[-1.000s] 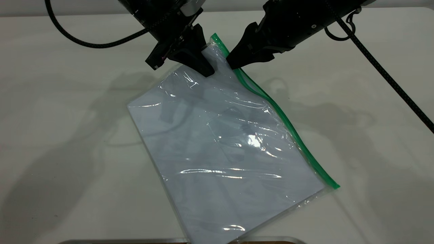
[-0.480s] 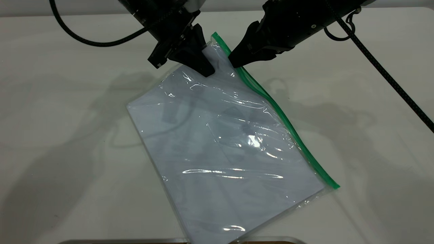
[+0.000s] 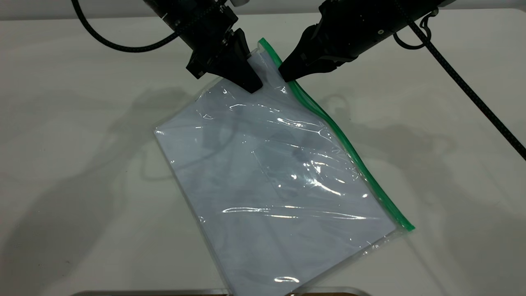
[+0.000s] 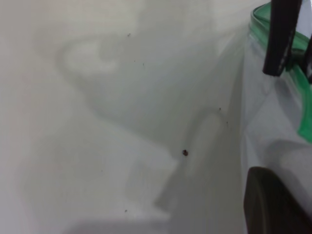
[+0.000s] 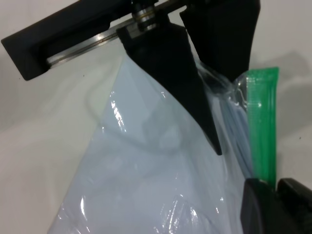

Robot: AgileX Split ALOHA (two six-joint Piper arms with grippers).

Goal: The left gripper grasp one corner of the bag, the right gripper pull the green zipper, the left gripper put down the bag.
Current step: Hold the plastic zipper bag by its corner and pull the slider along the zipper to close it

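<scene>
1. Large flat clear plastic bag (image 3: 271, 181) holding white sheets lies slanted on the white table (image 3: 74, 123), far corner lifted.
2. Thin bright green zipper (image 3: 349, 148) runs along its right edge.
3. Left gripper (image 3: 251, 82) pinches the raised corner.
4. Right gripper (image 3: 284, 76), jaws closed on the zipper's upper end.

A pale, matte table (image 3: 82, 123) carries the bag (image 3: 267, 185), lying slantwise across its middle.
</scene>
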